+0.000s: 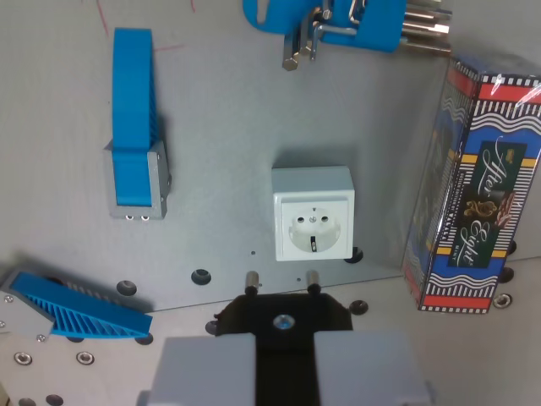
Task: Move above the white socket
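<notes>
White socket (313,213), face up on the grey tabletop (220,127) just right of frame centre, sits directly above the fingers (252,359) at bottom centre, clamped on a black two-pin plug (282,311); approach nearly complete, final centring outstanding.

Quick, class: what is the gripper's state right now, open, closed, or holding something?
Gripper: shut on a black plug, whose two pins point toward the white socket.

A pale grey metal surface (220,118) fills the view under even light. Dark bolt holes (200,276) dot its lower part. Faint red marks cross the top.
</notes>
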You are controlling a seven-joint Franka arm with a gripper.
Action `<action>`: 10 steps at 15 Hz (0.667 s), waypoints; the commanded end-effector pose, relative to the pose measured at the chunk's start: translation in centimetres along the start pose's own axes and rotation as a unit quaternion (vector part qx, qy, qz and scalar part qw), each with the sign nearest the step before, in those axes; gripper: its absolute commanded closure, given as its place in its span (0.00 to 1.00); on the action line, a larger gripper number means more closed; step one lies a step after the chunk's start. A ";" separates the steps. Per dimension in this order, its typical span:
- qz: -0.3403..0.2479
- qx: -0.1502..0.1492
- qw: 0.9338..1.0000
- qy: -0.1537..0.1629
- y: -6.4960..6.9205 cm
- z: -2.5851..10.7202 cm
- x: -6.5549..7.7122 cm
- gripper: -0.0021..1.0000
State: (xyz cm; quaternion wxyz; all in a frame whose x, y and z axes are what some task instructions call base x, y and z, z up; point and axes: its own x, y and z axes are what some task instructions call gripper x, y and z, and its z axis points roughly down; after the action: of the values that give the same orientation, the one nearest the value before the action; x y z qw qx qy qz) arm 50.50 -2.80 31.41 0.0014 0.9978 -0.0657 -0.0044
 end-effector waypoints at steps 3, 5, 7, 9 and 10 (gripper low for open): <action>-0.002 0.004 1.000 0.029 0.3 1.5 -0.6 1.00; -0.003 0.005 0.999 0.036 0.4 2.1 -0.9 1.00; -0.003 0.006 0.999 0.041 0.5 2.8 -1.2 1.00; -0.005 0.007 0.999 0.044 0.7 3.6 -1.6 1.00; -0.006 0.007 0.999 0.044 0.8 4.0 -1.8 1.00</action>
State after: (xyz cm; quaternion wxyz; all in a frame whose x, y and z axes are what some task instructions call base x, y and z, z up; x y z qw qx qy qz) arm 49.14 -2.94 27.97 0.0018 0.9977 -0.0665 -0.0145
